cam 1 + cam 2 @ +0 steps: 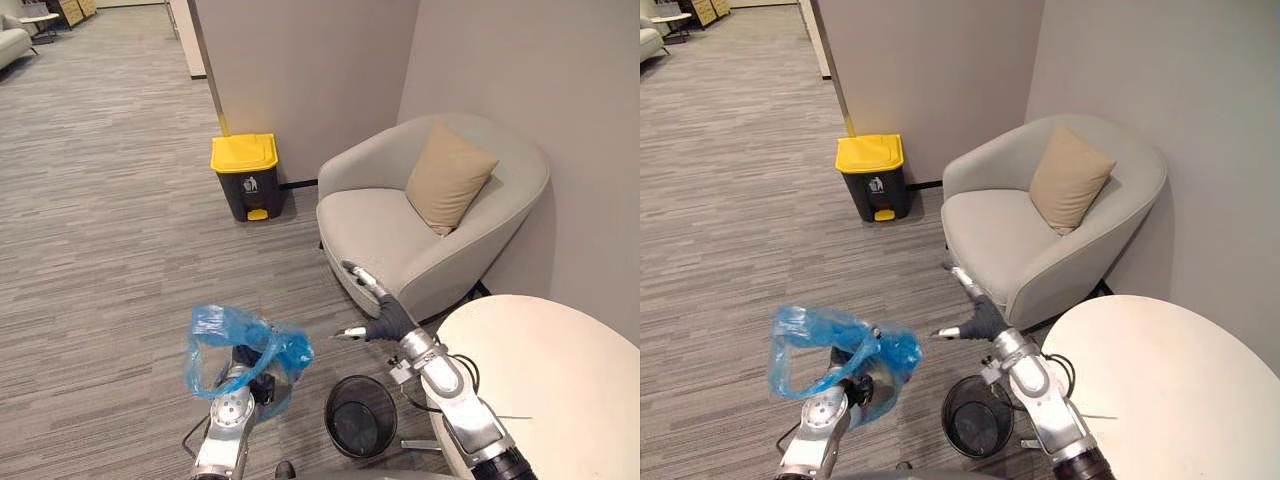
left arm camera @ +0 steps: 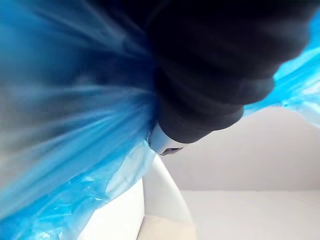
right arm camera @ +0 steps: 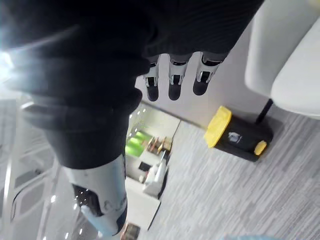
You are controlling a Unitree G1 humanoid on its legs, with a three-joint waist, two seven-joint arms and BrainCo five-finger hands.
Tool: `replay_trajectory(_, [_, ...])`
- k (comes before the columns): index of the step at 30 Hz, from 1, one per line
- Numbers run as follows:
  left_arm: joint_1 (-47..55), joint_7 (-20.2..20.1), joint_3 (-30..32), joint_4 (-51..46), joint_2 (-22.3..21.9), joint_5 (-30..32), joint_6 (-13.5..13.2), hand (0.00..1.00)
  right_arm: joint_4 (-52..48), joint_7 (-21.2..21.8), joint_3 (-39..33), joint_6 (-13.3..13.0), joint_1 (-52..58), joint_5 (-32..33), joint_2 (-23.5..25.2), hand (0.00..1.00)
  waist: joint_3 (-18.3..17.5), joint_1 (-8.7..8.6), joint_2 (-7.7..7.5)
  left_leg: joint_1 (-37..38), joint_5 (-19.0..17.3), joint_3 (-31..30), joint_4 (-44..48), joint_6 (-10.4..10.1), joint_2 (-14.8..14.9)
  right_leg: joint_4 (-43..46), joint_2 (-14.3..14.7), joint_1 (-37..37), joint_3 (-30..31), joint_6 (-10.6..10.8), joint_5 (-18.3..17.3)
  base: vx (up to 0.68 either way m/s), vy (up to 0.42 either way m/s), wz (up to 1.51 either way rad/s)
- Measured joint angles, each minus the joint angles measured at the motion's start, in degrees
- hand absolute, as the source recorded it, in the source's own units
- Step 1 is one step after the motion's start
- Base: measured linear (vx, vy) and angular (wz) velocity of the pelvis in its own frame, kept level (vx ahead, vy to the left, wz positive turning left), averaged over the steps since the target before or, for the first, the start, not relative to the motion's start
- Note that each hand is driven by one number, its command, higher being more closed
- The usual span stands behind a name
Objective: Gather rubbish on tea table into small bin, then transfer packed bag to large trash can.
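Note:
A crumpled blue plastic bag hangs in the air at the lower left, bunched round my left hand, which is shut on it; in the left wrist view the blue bag lies right against the hand's dark cover. My right hand is held out open over the floor with straight fingers and holds nothing. The small black mesh bin stands on the floor between my arms. The large trash can, dark with a yellow lid, stands against the far wall, well ahead of both hands.
The round white tea table is at the lower right, its top bare. A grey armchair with a tan cushion fills the corner ahead on the right. Open carpet stretches to the left.

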Motion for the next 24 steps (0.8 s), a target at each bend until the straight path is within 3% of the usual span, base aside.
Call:
replay_trajectory(6, [2.77, -1.67, 3.61, 2.34, -0.25, -2.4, 0.91, 1.0, 8.49, -2.1, -11.77, 1.74, 3.49, 1.47, 3.62, 0.0, 0.81, -0.1, 0.41, -0.36, -0.08, -0.9, 0.01, -0.1, -0.01, -0.1, 0.06, 0.2, -0.91, -0.06, -0.03, 0.01, -0.006, 0.07])
replay_trajectory(13, [3.3, -3.44, 6.11, 7.35, -0.25, -3.3, 1.5, 1.0, 19.61, -4.46, -19.19, 3.64, 4.17, 2.28, 6.56, 0.0, 2.18, -0.06, 0.68, -0.54, -0.32, -0.97, 0.01, -0.25, 0.01, -0.5, 0.14, 0.22, -1.0, -0.02, -0.06, 0.0, -0.001, 0.01])
replay_trajectory(16, [4.45, -4.05, 6.93, 8.4, -0.24, -3.34, 1.84, 1.0, 24.87, -5.53, -21.2, 4.08, 4.4, 3.71, 6.92, 0.0, 2.2, -0.1, 0.65, -0.54, -0.57, -0.96, 0.02, -0.27, -0.11, -0.61, 0.1, 0.28, -1.03, 0.19, 0.18, 0.04, -0.005, 0.0])
replay_trajectory(24, [4.98, -4.39, 7.8, 12.11, -0.25, -3.32, 2.17, 1.0, 27.28, -5.63, -21.75, 5.81, 4.8, 4.27, 7.03, 0.0, 2.33, -0.05, 0.73, -0.09, -0.71, -0.97, 0.02, -0.24, -0.1, -0.88, 0.18, 0.9, -1.2, 0.25, -0.01, 0.03, -0.006, 0.0])
